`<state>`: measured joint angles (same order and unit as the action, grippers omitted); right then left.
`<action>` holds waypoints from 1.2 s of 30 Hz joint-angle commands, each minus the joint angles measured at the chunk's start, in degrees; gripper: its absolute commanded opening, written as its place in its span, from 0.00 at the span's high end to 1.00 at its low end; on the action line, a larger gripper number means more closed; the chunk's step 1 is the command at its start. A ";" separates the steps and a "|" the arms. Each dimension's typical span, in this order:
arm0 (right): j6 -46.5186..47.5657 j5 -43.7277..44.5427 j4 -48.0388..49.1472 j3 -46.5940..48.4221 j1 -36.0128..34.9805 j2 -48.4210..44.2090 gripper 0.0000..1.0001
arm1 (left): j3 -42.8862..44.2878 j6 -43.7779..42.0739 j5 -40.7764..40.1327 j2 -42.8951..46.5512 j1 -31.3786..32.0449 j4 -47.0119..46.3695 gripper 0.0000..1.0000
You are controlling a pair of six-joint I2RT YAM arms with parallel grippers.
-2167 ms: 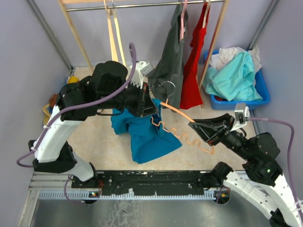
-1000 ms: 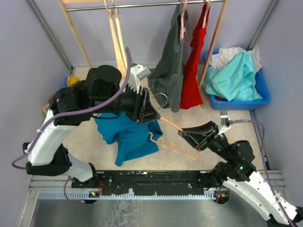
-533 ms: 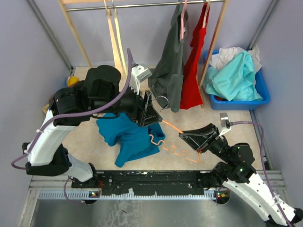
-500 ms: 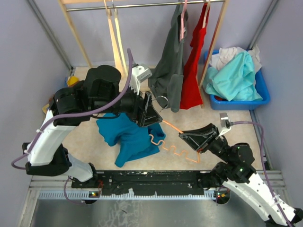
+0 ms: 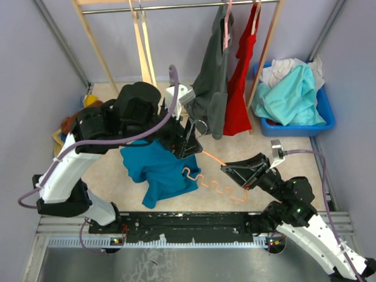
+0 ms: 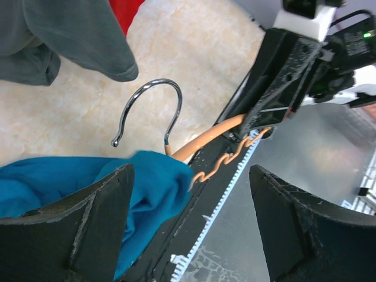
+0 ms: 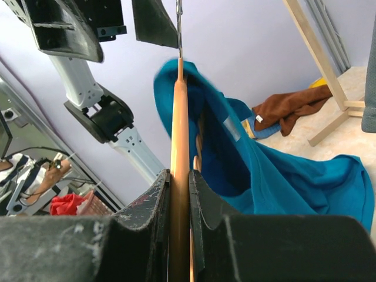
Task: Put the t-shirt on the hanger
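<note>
The left gripper [image 6: 191, 170] is released, jaws spread wide; the t-shirt [image 6: 70, 182] bunches against one finger. The right gripper [image 7: 179, 188] is clenched on the hanger [image 7: 179, 147], gripping its orange arm. Seen from the top, the hanger's silver hook [image 6: 150, 100] sits at 10 o'clock from the right gripper, just beside the left gripper. The t-shirt is draped over the hanger's hook end and hangs at 7 o'clock from the left gripper. Its neck tag [image 7: 231, 128] is pale, the print too small to read.

A grey shirt [image 5: 208, 94] and red garment [image 5: 238, 100] hang on the rail [image 5: 176, 6], beside a blue bin [image 5: 327, 111].
</note>
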<state>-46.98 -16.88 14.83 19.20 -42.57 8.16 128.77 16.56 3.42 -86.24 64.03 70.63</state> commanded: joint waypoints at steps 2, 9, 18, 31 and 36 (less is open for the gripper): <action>0.98 0.35 4.73 3.71 0.39 1.62 1.00 | 2.36 -2.95 -7.58 -3.18 0.31 7.04 0.16; 1.10 -0.69 6.11 3.97 0.38 3.61 1.00 | 4.28 -4.40 -8.90 -1.99 0.29 7.18 0.17; 1.46 -3.18 4.59 5.94 0.35 4.50 1.00 | 2.13 -4.79 -11.07 0.42 0.24 8.56 0.22; 1.54 -4.75 0.73 9.42 0.38 1.85 1.00 | -6.11 -3.99 -8.21 4.89 0.30 4.95 0.32; 1.37 -4.85 0.90 10.05 0.38 1.77 1.00 | -8.08 -4.28 -2.80 5.38 0.26 2.15 0.37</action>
<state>-45.15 -21.50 9.80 24.88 -42.57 10.92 121.97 12.64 -4.27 -82.24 64.03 76.75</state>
